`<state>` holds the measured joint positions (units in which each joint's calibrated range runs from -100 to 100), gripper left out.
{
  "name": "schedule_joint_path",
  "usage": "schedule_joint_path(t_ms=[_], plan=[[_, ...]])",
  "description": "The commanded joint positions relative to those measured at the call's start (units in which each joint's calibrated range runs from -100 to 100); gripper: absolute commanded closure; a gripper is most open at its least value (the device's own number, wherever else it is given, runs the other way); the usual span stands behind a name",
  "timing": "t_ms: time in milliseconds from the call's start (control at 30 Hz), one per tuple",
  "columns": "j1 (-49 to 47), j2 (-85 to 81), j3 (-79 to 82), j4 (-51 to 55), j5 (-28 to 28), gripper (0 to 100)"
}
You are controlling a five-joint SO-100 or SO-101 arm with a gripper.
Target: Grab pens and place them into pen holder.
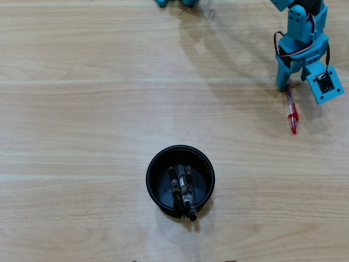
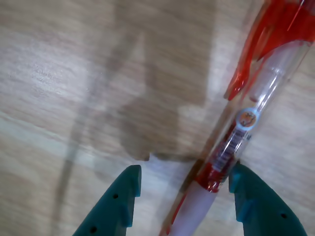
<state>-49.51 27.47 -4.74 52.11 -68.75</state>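
A red and clear pen (image 1: pixel 292 111) lies on the wooden table at the right in the overhead view. My teal gripper (image 1: pixel 289 85) is lowered over the pen's upper end. In the wrist view the pen (image 2: pixel 246 118) runs between my two fingertips, close against the right fingertip (image 2: pixel 251 196) and apart from the left one (image 2: pixel 123 199). The gripper (image 2: pixel 184 194) is open around the pen and has not closed on it. The black round pen holder (image 1: pixel 155 164) stands at the lower middle of the table with a few dark pens (image 1: pixel 182 191) leaning inside it.
The light wooden table (image 1: pixel 82 109) spreads out to the left. The arm's body (image 1: pixel 302 27) rises at the top right, with its camera block (image 1: pixel 325 83) beside the gripper. Other teal parts (image 1: pixel 174 2) show at the top edge.
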Motion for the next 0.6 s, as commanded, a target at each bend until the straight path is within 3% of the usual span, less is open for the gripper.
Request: schedule_joint_path(t_ms=[0, 100, 167, 367, 500, 567], plan=[[2.42, 2.12, -1.92, -0.76, 1.42, 80], [2.82, 3.47, -1.92, -0.76, 1.32, 83], [3.06, 3.73, -1.92, -0.76, 1.06, 96], [5.08, 0.09, -2.73, -0.58, 2.78, 98], [8.95, -9.12, -3.37, -1.19, 10.36, 98], [14.03, -16.9, -4.27, -6.69, 18.73, 98]])
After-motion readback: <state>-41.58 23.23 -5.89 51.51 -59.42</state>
